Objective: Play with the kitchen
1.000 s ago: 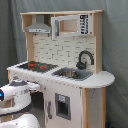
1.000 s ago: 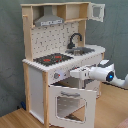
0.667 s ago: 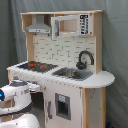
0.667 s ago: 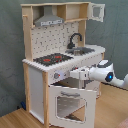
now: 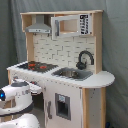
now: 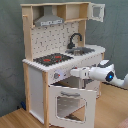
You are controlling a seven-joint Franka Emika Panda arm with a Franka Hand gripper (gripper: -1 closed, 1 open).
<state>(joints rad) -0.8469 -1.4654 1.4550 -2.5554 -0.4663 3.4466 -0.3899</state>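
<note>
Second exterior view: the kitchen is seen filling frame centre, with the oven door hanging open at lower centre. The gripper is held at the knob panel under the stovetop (finger state cannot be told). First exterior view: the arm is seen lower left.

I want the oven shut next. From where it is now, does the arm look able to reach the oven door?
Probably yes. The oven door hangs open just below the gripper, which sits at the knob panel, with nothing visible between them.
</note>
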